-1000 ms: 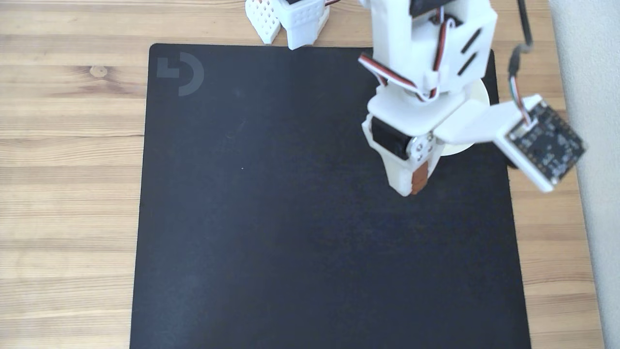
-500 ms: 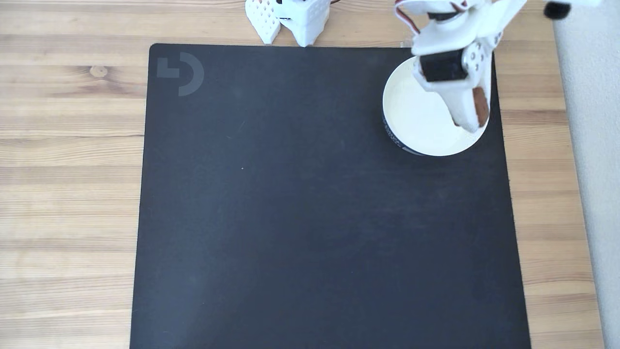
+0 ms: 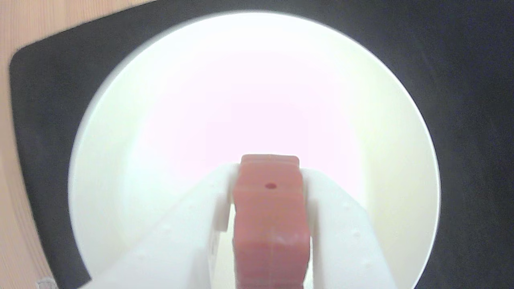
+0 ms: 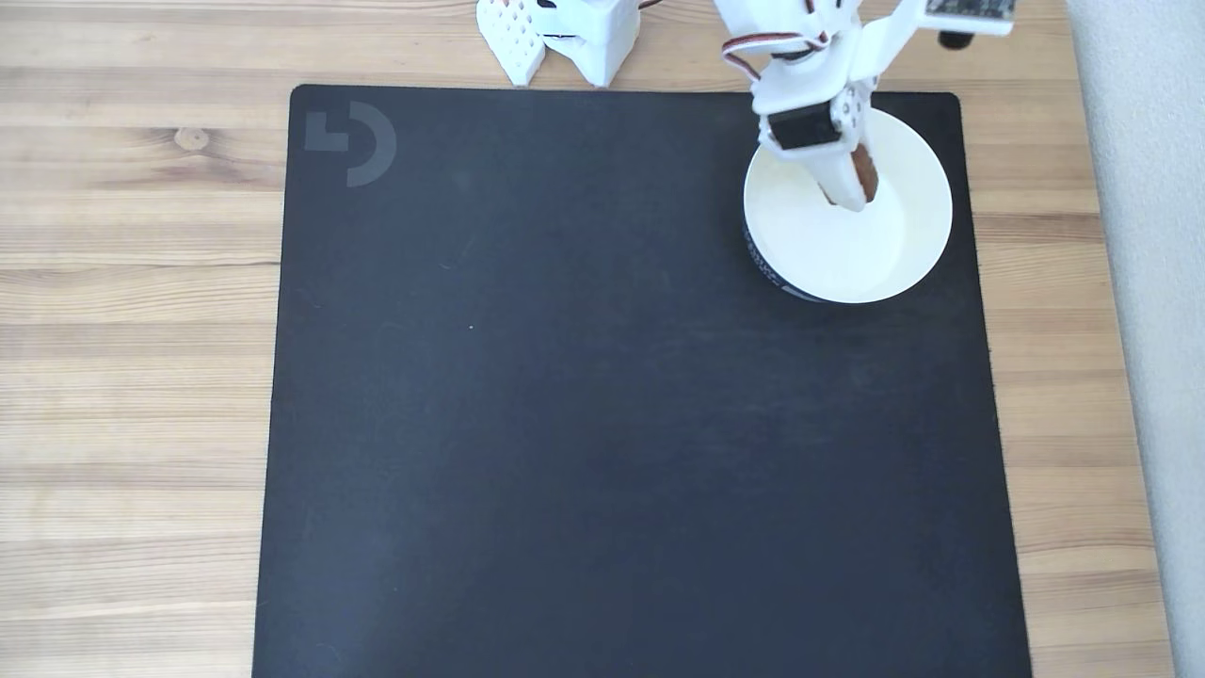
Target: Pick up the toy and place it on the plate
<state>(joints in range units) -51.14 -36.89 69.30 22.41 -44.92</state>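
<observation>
The toy (image 3: 270,216) is a reddish-brown block clamped between my two white fingers in the wrist view. My gripper (image 3: 268,176) is shut on it and hangs over the inside of the white plate (image 3: 160,100). In the fixed view the plate (image 4: 894,254) sits at the mat's far right corner, with a dark band on its lower left outer side. There my gripper (image 4: 855,196) points down over the plate's upper middle, with the toy (image 4: 864,174) showing as a brown sliver between the fingers. Whether the toy touches the plate's floor cannot be told.
A large black mat (image 4: 612,405) covers the wooden table (image 4: 132,330). The arm's white base (image 4: 565,33) stands beyond the mat's far edge. A pale grey surface (image 4: 1148,330) runs along the right side.
The gripper carried the toy from the mat in front of the plate back over it, then drew further toward the plate's far side and lower into it.
</observation>
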